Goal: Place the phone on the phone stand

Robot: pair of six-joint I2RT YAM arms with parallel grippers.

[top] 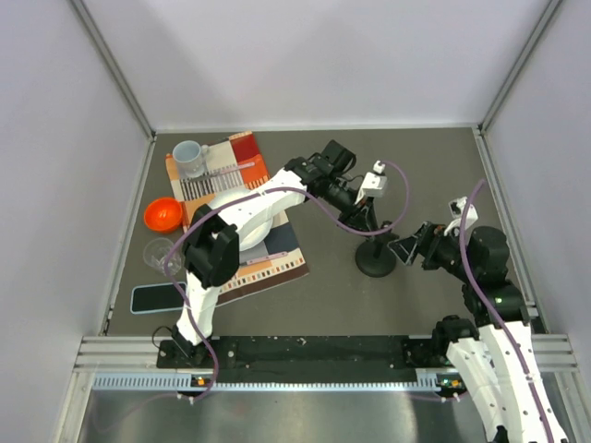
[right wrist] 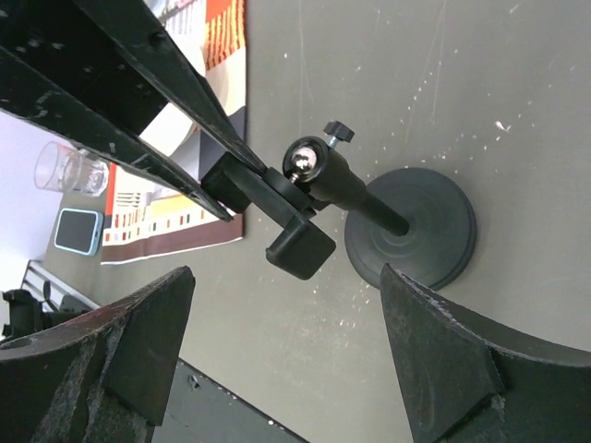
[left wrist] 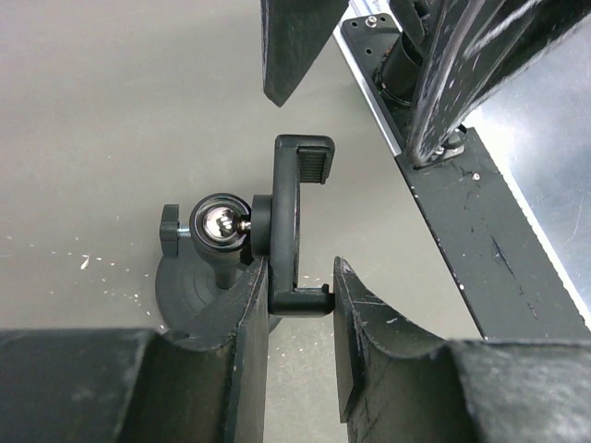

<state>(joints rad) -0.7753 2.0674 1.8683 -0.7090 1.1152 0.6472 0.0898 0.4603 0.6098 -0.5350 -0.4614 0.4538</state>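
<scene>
From above, one phone (top: 157, 298) is seen lying flat by the near left corner, long axis along the near edge. It is well apart from the one phone stand (top: 376, 258), right of centre.

At the left wrist, the left gripper (left wrist: 297, 277) is seen clamped on the phone stand's clip.

At the right wrist, the right gripper (right wrist: 286, 286) is spread wide, facing the phone stand. The left arm's base is judged nearer the phone.

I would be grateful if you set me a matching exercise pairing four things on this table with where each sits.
Things:
1 phone
2 phone stand
3 mug
4 orange bowl

Places:
A on the patterned cloth
B just left of the cloth's middle
C near-left corner of the table
D right of the cloth, mid-table

Pairs: 1-C, 2-D, 3-A, 4-B
</scene>
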